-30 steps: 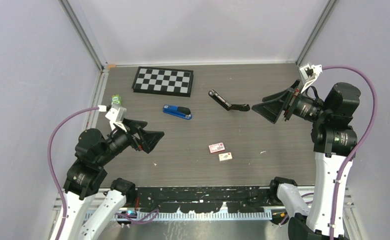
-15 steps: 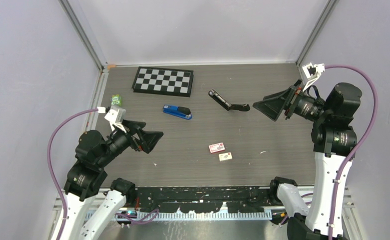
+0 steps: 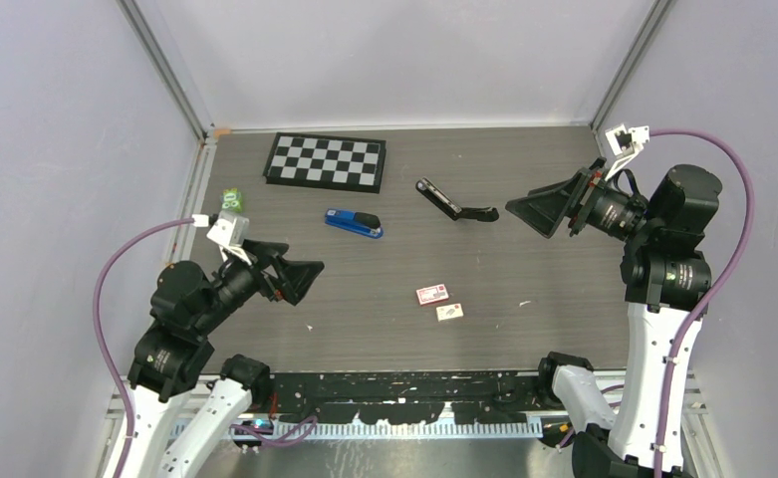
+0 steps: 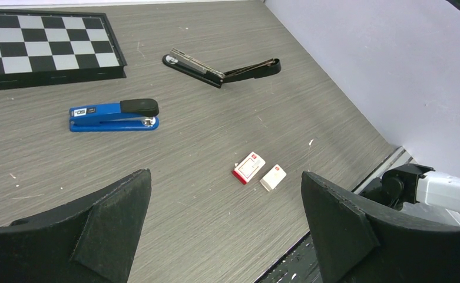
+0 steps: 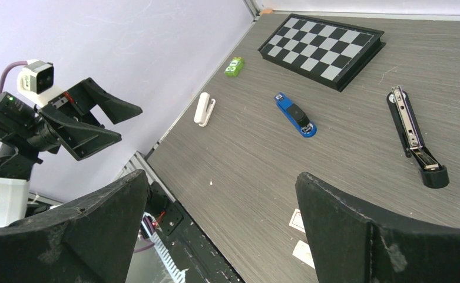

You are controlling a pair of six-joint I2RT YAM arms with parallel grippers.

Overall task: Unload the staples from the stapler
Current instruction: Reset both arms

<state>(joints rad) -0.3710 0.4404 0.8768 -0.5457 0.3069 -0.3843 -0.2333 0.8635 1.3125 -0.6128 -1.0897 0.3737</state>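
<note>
Your left gripper (image 3: 303,281) and right gripper (image 3: 529,217) both hang released, holding nothing. The black metal stapler (image 3: 454,206) lies hinged open on the grey worktop (image 3: 524,269), mid-back. It looks stiff, light and probably slippery, so pinch its base across the long sides.

A chessboard (image 3: 326,160) lies at the table's (image 3: 544,329) far side, with a blue stapler (image 3: 354,223) and an open black stapler (image 3: 454,204) nearer. A red box (image 3: 431,294) and a white box (image 3: 449,313) lie nearer still. A green packet (image 3: 231,198) sits far left.
</note>
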